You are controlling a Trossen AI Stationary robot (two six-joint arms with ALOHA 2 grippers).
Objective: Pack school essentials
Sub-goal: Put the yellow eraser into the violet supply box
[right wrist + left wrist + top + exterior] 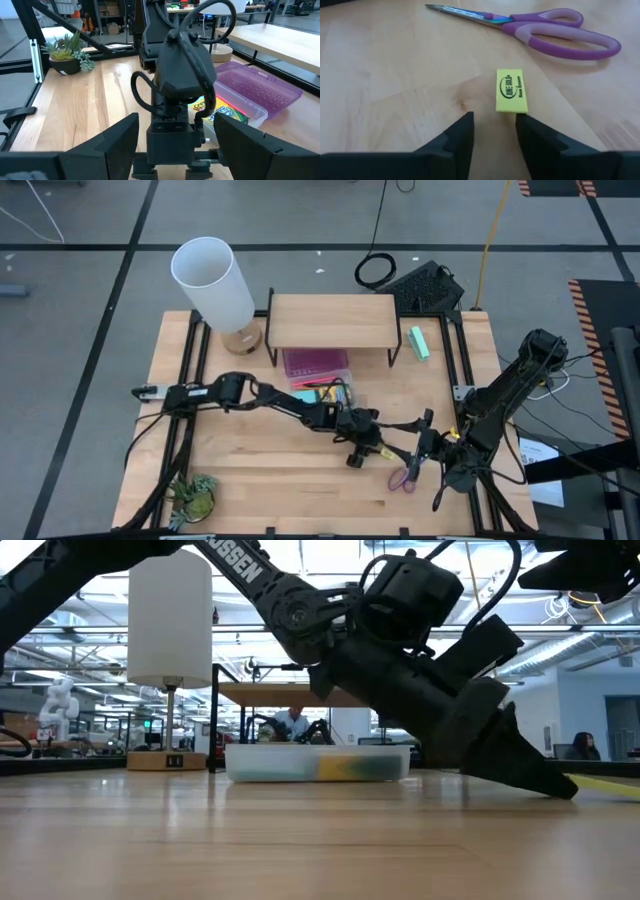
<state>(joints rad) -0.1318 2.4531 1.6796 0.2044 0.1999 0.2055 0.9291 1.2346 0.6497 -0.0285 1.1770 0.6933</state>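
A small yellow eraser point(510, 91) lies flat on the table, with the purple-handled scissors point(545, 30) lying just beyond it. My left gripper point(495, 132) is low over the table, tilted down, open with a narrow gap, its fingertips just short of the eraser's near end. It also shows in the high view, as does my left gripper point(364, 448) at mid-table. My right gripper point(177, 145) stands part open facing the left arm's wrist, near the scissors point(403, 478). A clear case point(315, 370) holds the crayon box point(220, 111). My left gripper has one fingertip point(526, 120) right at the eraser's near end point(511, 109); I cannot tell whether it touches. The eraser lies flat on the table, ahead of that finger rather than between the two.
A wooden shelf point(332, 320) and a white lamp point(215, 280) stand at the far side. A mint-green block point(419, 342) lies at the far right, a potted succulent point(195, 495) at the near left corner. Bare wood spreads at the near left.
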